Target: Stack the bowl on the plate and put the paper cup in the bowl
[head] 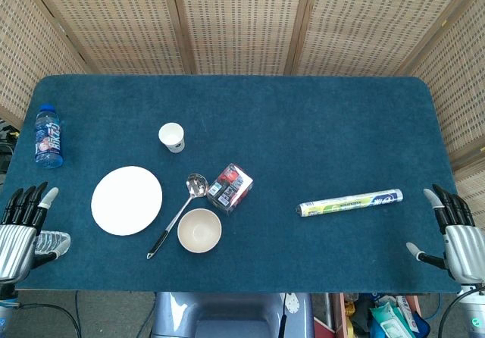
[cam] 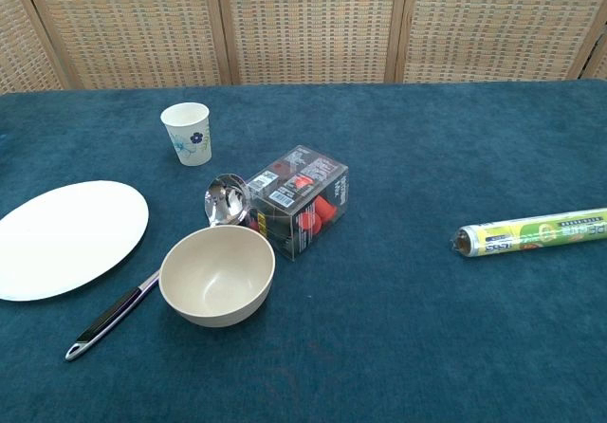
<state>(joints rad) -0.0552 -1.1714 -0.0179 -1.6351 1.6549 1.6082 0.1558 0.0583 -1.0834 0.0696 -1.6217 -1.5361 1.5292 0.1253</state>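
Bowl (cam: 217, 274) upright, mouth up, paper cup (cam: 187, 133) upright, plate (cam: 66, 237) flat, left hand (head: 26, 224) and right hand (head: 455, 232) empty, fingers spread.

The chest view's left edge crops the plate (cam: 66, 238); the bowl (cam: 217, 273) hides part of the ladle (cam: 123, 309).

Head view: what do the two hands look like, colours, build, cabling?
Left hand and right hand match: silver metallic palms, black fingers with pale grey tips. Dark cables run below each wrist at the bottom corners. No markings readable.
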